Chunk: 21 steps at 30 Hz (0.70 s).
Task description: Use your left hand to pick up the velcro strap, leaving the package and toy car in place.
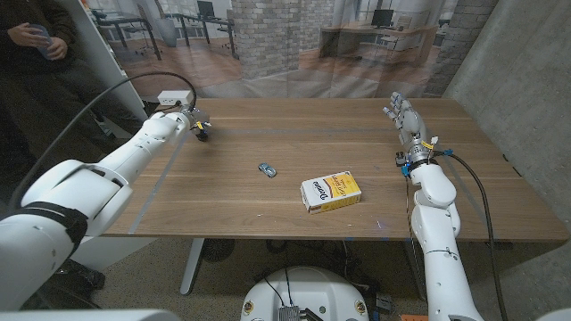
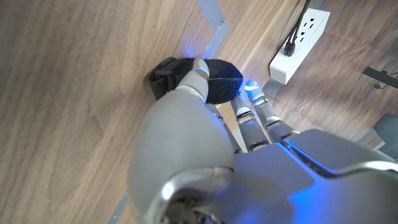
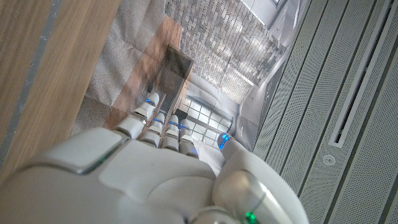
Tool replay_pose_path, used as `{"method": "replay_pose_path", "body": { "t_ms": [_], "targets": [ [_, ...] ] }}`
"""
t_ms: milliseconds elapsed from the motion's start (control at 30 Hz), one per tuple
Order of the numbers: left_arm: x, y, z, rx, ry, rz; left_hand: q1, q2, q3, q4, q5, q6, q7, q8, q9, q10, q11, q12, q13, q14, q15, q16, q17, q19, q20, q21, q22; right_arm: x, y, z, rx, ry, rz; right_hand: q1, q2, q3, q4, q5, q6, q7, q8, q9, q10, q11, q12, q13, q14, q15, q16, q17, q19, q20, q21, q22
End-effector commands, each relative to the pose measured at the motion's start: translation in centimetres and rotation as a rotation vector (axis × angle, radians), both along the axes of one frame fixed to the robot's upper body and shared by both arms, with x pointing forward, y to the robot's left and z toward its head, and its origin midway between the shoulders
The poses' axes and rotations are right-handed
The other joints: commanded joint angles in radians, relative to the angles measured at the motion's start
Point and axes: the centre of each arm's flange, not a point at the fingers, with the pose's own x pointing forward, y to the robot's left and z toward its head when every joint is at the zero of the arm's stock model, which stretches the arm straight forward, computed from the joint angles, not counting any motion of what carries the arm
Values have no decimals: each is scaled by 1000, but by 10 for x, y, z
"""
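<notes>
Toward the upper left of the head view, the robot's white left hand (image 1: 194, 119) reaches over the far left part of the brown wooden table (image 1: 268, 201), its fingers closed around the black rolled velcro strap (image 1: 202, 135). From the left wrist view the left hand (image 2: 205, 143) shows from behind, a pale fingertip lying across the top of the dark strap (image 2: 214, 84) while other fingers (image 2: 252, 112) curl against its side; whether the strap is lifted off the wood or touching it cannot be told. Near the middle of the head view sits the small blue toy car (image 1: 267, 168), well apart from the strap. Just right of and below the car lies the white and yellow cardboard package (image 1: 330, 192), flat on the table. At the right of the frame the white right hand (image 1: 406, 120) is held about level, pointing forward, over the table's right side, fingers straight and slightly spread, holding nothing. A white power strip (image 2: 300, 40) shows beyond the table edge.
</notes>
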Motion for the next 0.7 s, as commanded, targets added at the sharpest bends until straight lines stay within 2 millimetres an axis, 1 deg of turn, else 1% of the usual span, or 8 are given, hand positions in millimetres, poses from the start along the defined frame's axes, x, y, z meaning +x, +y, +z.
{"method": "replay_pose_path", "body": {
  "t_ms": [33, 67, 167, 700],
  "targets": [
    [-9, 0, 6, -10, -51, -24, 8, 4, -1, -4, 5, 72, 7, 41, 13, 19, 3, 13, 12, 28, -181, 11, 16, 2, -6, 25, 5, 0, 3, -1, -2, 0, 6, -9, 26, 4, -1, -5, 7, 0, 1, 1, 7, 5, -1, 3, 6, 3, -4, 1, 1, -4, -1, 4],
    [-10, 0, 7, -14, -54, -26, 9, 3, 1, -4, 6, 89, 10, 54, 18, 21, 5, 12, 14, 31, -181, 10, 18, 1, -7, 32, 6, 0, 3, -1, -2, 0, 7, -9, 26, 4, -1, -5, 7, 0, 0, 1, 7, 5, -1, 3, 6, 3, -3, 1, 2, -5, -1, 4],
    [-12, 0, 8, -12, -64, -29, 11, 1, 3, -3, 7, 118, 8, 82, 31, 25, 6, 12, 18, 45, -180, 12, 25, -2, -8, 45, 6, 0, 4, -1, -2, -1, 8, -9, 26, 5, -1, -5, 6, 0, 0, 1, 7, 6, -1, 3, 6, 3, -4, 1, 1, -5, -1, 4],
    [-25, 1, 18, -28, -129, -59, 14, -5, 11, -2, 11, 142, 2, 130, 59, 37, 7, 13, 27, 73, -179, 10, 37, -4, -12, 76, 7, -1, 7, -1, -2, -6, 12, -10, 26, 6, -2, -4, 6, 0, -1, 1, 6, 5, -2, 3, 7, 3, -4, 1, 1, -5, -1, 4]
  ]
}}
